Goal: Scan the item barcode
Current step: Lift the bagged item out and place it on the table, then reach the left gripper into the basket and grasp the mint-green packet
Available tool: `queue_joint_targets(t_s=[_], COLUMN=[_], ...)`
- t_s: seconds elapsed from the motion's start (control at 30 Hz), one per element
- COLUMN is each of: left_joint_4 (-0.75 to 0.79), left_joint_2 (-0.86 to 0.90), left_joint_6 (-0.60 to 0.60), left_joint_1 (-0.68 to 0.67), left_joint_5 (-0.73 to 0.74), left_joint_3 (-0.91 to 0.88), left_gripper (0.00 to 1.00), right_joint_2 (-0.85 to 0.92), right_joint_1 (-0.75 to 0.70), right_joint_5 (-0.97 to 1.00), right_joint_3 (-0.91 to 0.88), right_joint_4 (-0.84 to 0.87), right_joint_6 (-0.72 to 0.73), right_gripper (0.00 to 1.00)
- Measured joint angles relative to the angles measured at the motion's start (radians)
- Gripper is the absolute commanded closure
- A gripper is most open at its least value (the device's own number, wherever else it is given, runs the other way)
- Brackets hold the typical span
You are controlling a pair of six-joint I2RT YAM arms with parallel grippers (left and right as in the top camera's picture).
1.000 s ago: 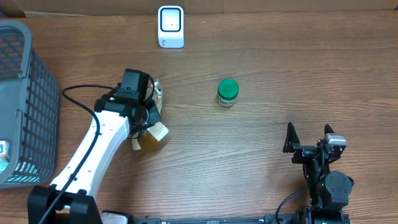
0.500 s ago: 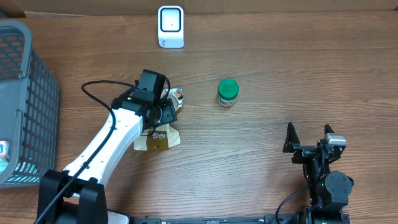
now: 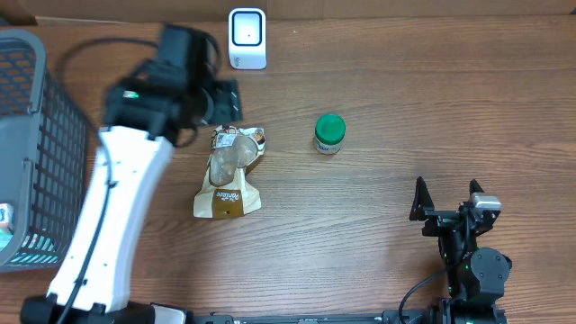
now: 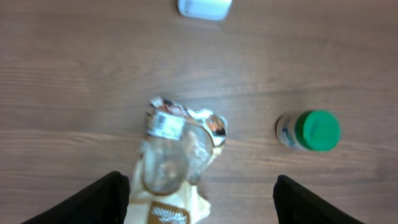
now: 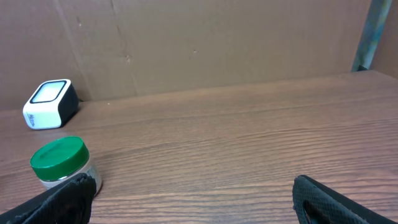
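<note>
The left gripper (image 4: pixel 199 186) is seen with its fingers (image 4: pixel 106 199) spread wide and nothing pinched between them, and it is raised clear of the table (image 3: pixel 405 81). Directly beneath it, framed between the two fingers in the wrist view, the pouch (image 4: pixel 177 155) is left lying flat, with its crumpled top pointed away from the gripper. Ahead of the gripper and off to one side of the pouch, the green-lidded jar (image 4: pixel 309 130) is stood upright, well apart from the pouch. Farther ahead still, the scanner (image 4: pixel 204 7) is caught at the edge of the view. What has just changed is the grip: a second ago the pouch was clamped in closed jaws, half a second ago the fingers were parted over it, and now the gripper is lifted away, so the pouch is released. It is judged that the item has been set down short of the scanner rather than held up to its window. Whether the barcode has been read cannot be told. Against the earliest frame, the pouch is shifted nearer the jar and the scanner, and the arm is raised from the pouch to a place above it. The right gripper (image 3: pixel 447 205) is kept spread and empty, far off and unmoved.
</note>
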Motion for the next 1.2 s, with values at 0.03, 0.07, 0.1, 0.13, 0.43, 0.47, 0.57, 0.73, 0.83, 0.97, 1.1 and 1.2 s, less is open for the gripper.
queue_joint_targets(t_s=[0.03, 0.07, 0.1, 0.13, 0.43, 0.47, 0.57, 0.73, 0.83, 0.97, 1.1, 1.2], left_joint_4=[-0.031, -0.063, -0.097, -0.135, -0.261, -0.261, -0.264, -0.239, -0.195, -0.159, -0.133, -0.106], left_joint_2=[0.000, 0.000, 0.000, 0.000, 0.000, 0.000, 0.001, 0.019, 0.066, 0.150, 0.219, 0.253], left_joint_6=[0.010, 0.024, 0.034, 0.048, 0.076, 0.076, 0.072, 0.038, 0.014, -0.005, -0.010, -0.011], left_joint_1=[0.018, 0.041, 0.067, 0.100, 0.537, 0.597, 0.734, 0.932, 1.021, 1.089, 1.125, 1.133], left_joint_5=[0.000, -0.001, -0.005, -0.013, -0.043, -0.043, -0.037, -0.033, -0.034, -0.033, -0.035, -0.048], left_joint_3=[0.047, 0.100, 0.148, 0.200, 0.468, 0.472, 0.468, 0.379, 0.286, 0.163, 0.052, -0.005], left_gripper=[0.20, 0.19, 0.19, 0.18, 0.16, 0.15, 0.15, 0.15, 0.18, 0.21, 0.24, 0.27], right_joint_2=[0.000, 0.000, 0.000, 0.000, 0.000, 0.000, 0.000, 0.000, 0.000, 0.000, 0.000, 0.000], right_joint_1=[0.000, 0.000, 0.000, 0.000, 0.000, 0.000, 0.000, 0.000, 0.000, 0.000, 0.000, 0.000], right_joint_5=[0.000, 0.001, 0.000, 0.001, 0.000, 0.001, 0.000, 0.000, 0.000, 0.000, 0.000, 0.000], right_joint_3=[0.000, 0.000, 0.000, 0.000, 0.000, 0.000, 0.000, 0.000, 0.000, 0.000, 0.000, 0.000], right_joint_4=[0.000, 0.001, 0.001, 0.000, 0.001, 0.001, 0.000, 0.001, 0.000, 0.000, 0.000, 0.002], right_joint_6=[0.000, 0.000, 0.000, 0.000, 0.000, 0.000, 0.000, 0.000, 0.000, 0.000, 0.000, 0.000], right_gripper=[0.00, 0.00, 0.00, 0.00, 0.00, 0.00, 0.00, 0.00, 0.00, 0.00, 0.00, 0.00])
